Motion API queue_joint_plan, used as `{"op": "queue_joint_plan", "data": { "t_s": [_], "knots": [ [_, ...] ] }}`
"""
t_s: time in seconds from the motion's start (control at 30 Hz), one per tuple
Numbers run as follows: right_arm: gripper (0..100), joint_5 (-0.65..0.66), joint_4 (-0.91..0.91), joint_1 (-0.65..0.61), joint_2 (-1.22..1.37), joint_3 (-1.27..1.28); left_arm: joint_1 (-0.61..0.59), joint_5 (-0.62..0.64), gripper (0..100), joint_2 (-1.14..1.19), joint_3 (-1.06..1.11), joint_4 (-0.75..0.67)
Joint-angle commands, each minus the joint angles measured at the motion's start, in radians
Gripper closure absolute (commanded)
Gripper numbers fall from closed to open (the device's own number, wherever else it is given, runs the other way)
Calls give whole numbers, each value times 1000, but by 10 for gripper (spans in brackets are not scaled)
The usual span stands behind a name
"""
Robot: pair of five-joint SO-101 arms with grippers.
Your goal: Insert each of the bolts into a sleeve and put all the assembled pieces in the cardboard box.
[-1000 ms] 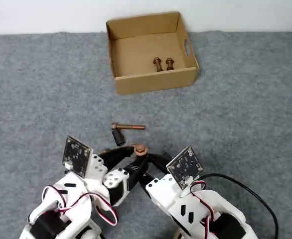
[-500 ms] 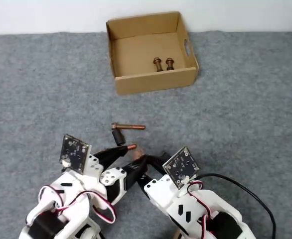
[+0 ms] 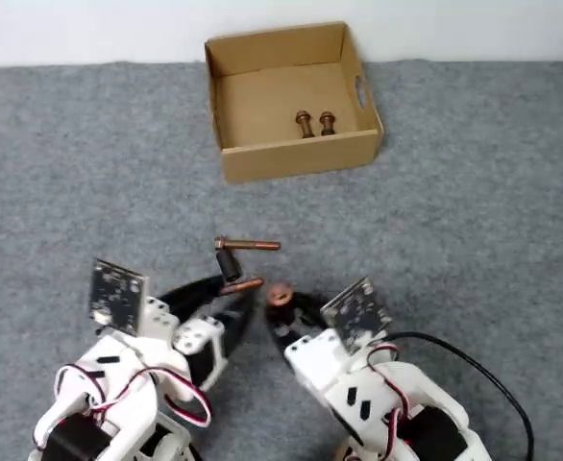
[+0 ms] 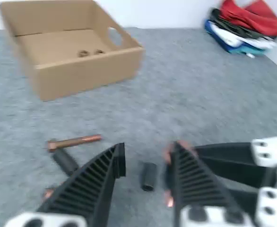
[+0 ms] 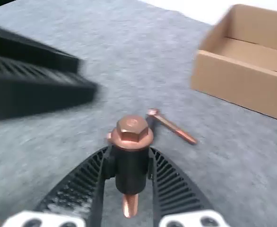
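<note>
Right gripper: closed on an assembled piece. The fingers clamp the black sleeve part from both sides. The hex head sits on one end of the sleeve and the copper tip sticks out of the other. In the high view this piece is held off the carpet, just in front of the right arm and near the left gripper.

Left gripper: partly open, nothing in it. Its ribbed fingers stand a little apart above the carpet.

Loose parts on the carpet:
- One loose bolt lies flat between the arms and the cardboard box.
- A sleeve lies just beside the head end of that bolt.
- A second sleeve shows through the gap between the left fingers.
- A copper shank lies close to a left finger, partly hidden. Cannot tell whether it is a whole bolt.

Cardboard box: on the far side of the carpet, open top. Two finished pieces lie side by side inside, near the handle-hole wall.
</note>
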Motion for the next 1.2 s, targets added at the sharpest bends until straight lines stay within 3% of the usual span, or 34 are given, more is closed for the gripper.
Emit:
{"op": "queue_joint_plan", "data": {
  "t_s": [0.0, 0.1, 0.23, 0.33, 0.47, 0.7, 1.0, 1.17],
  "knots": [
    [990, 2, -35, 113, -10, -15, -110, -8, 1000, -2, 19, -83],
    [990, -54, -36, 189, -10, -15, -184, -40, 994, -2, 120, -169],
    [990, -190, -36, 329, -8, -20, -302, -181, 996, -3, 315, -308],
    [990, -193, -36, 421, -8, -21, -382, -261, 996, -3, 461, -440],
    [990, -190, -91, 447, -4, -37, -416, -345, 995, -3, 610, -529],
    [990, -195, -179, 452, 306, -249, -417, -350, 995, -3, 605, -512],
    [990, -192, -295, 453, 992, -796, -503, -350, 995, 3, 608, -503],
    [990, -190, -317, 453, 1319, -1114, -559, -350, 995, 3, 608, -399]
  ]
}}
